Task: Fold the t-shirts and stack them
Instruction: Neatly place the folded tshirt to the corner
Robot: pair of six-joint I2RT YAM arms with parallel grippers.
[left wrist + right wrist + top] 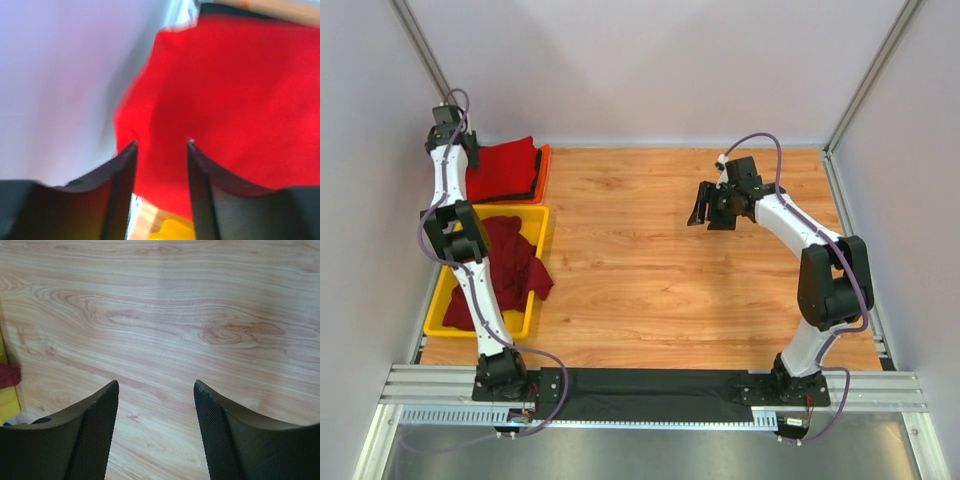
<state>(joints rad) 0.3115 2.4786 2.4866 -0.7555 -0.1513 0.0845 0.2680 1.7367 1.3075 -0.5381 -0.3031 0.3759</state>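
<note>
Both sets of jaws stand apart and empty, my left gripper (161, 146) over the stacked, folded bright red cloth t-shirt (502, 165), my right gripper (156, 385) idle, while crumpled dark maroon t-shirts (515, 262) await folding.

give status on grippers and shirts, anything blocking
Left gripper open over folded red t-shirt. Right gripper open, empty, above table. Maroon t-shirts heaped in yellow tray. Nothing in the way.

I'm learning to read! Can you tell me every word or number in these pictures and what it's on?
There are none: no word, number, label or sign can be read in any view.
The red t-shirt is plain cloth, blurred in the left wrist view.
The maroon t-shirts, the yellow tray and the wooden table show no print.
</note>
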